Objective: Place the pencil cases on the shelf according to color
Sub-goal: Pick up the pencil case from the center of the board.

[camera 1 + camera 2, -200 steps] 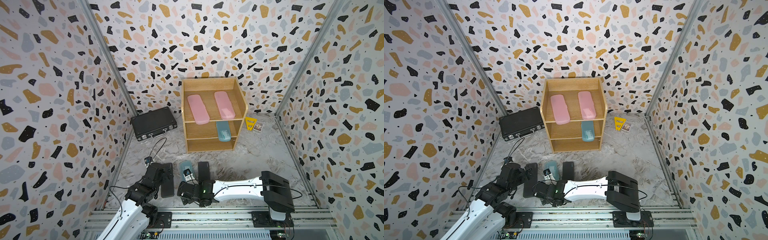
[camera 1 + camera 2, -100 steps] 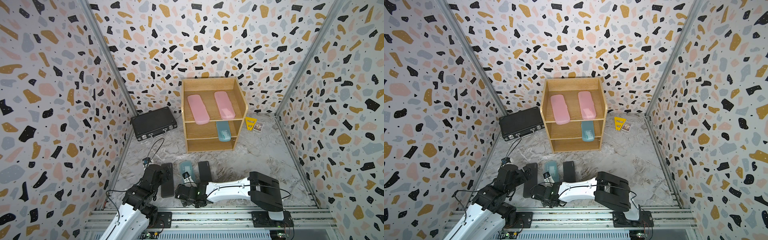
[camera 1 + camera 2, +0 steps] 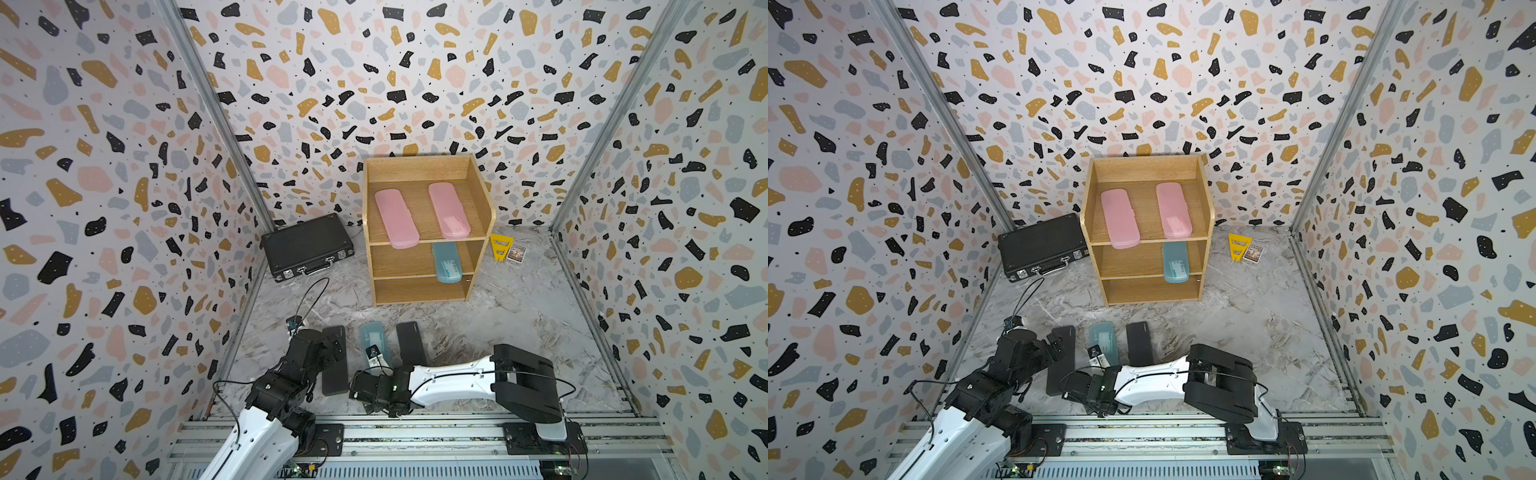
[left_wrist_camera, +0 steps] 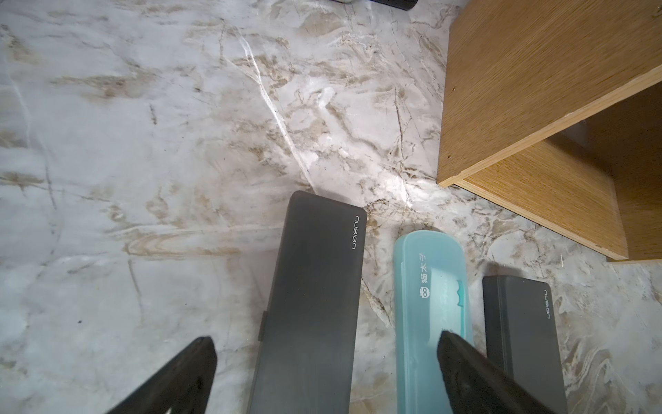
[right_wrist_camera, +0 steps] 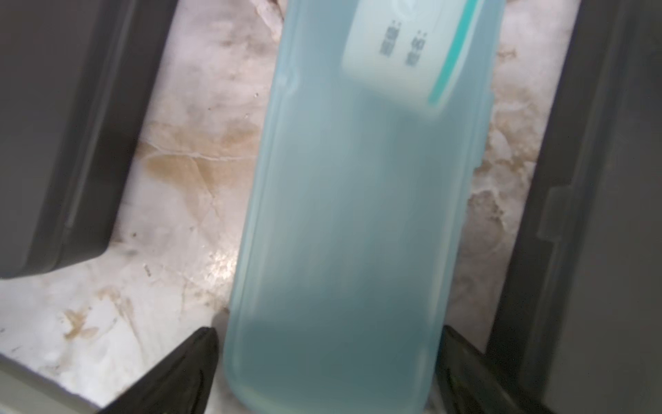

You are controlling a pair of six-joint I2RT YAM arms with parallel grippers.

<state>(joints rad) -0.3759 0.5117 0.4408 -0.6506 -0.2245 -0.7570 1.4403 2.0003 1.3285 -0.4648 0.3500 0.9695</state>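
The shelf (image 3: 415, 168) holds pink cases (image 3: 397, 218) on top, one teal case (image 3: 446, 262) mid-tier, by color; in front of it, between black cases (image 4: 311, 286), lies the second teal (image 5: 340, 215); my right gripper (image 5: 327, 332) straddles it, spread to pinch, empty; left gripper (image 4: 324, 338) spread too.

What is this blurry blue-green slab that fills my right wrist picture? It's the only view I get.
Observer: A translucent teal pencil case with rounded ends, lying flat in front of a light-brown wooden three-tier shelf.
Operator: Is anything on that shelf?
Observer: Its twin, another teal case, lies on the middle tier.
Operator: And higher up?
Observer: A pink rounded case and a second pink one lie side by side on the top tier.
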